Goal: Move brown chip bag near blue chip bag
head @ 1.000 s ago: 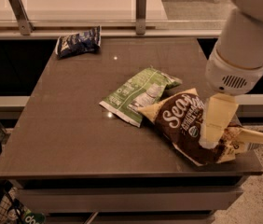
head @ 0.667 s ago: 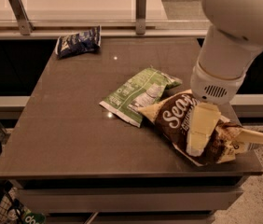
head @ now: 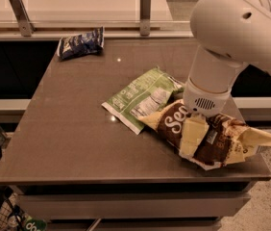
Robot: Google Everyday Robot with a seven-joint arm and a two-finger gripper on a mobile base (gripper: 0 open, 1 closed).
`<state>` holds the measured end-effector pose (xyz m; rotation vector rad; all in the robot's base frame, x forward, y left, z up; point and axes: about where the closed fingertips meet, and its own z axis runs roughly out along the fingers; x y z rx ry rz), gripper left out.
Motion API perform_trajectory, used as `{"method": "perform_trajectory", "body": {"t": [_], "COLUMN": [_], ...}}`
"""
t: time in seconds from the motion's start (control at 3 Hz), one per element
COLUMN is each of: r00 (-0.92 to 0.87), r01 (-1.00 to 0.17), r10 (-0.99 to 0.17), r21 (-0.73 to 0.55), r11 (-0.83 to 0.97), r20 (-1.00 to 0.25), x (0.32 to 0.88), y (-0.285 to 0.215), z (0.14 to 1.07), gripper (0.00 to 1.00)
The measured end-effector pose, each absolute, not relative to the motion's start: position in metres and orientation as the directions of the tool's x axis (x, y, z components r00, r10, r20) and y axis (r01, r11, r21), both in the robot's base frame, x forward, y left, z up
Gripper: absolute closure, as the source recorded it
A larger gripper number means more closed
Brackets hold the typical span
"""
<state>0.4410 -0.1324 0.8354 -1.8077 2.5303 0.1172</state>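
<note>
The brown chip bag (head: 170,124) lies on the table near its front right corner, with its cream-edged end sticking out past the right edge. My gripper (head: 192,138) points down from the big white arm and sits right on top of the bag's middle. The blue chip bag (head: 81,43) lies far off at the table's back left corner. The arm hides part of the brown bag's upper side.
A green-and-white bag (head: 142,97) lies in the middle of the brown table (head: 68,129), touching the brown bag's left end. A glass rail with two metal posts (head: 145,6) runs behind the table. The floor drops away to the right and front.
The arm has swung left and lowered, bringing the gripper from the brown bag's right part onto its middle. The brown and green bags have shifted slightly; the blue bag has stayed where it was.
</note>
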Motion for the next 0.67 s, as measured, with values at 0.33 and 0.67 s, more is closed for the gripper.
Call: {"method": "perform_trajectory", "body": {"t": [0.33, 0.67], "r00": [-0.324, -0.324], "r01": [-0.946, -0.946], "r10": [-0.943, -0.943], "r21": [0.039, 0.039], "r11": [0.322, 0.322], "r20": [-0.071, -0.071], "x": [0.4417, 0.4418], "y": [-0.1316, -0.1315], "z": [0.8354, 0.837], "gripper": [0.56, 0.79]}}
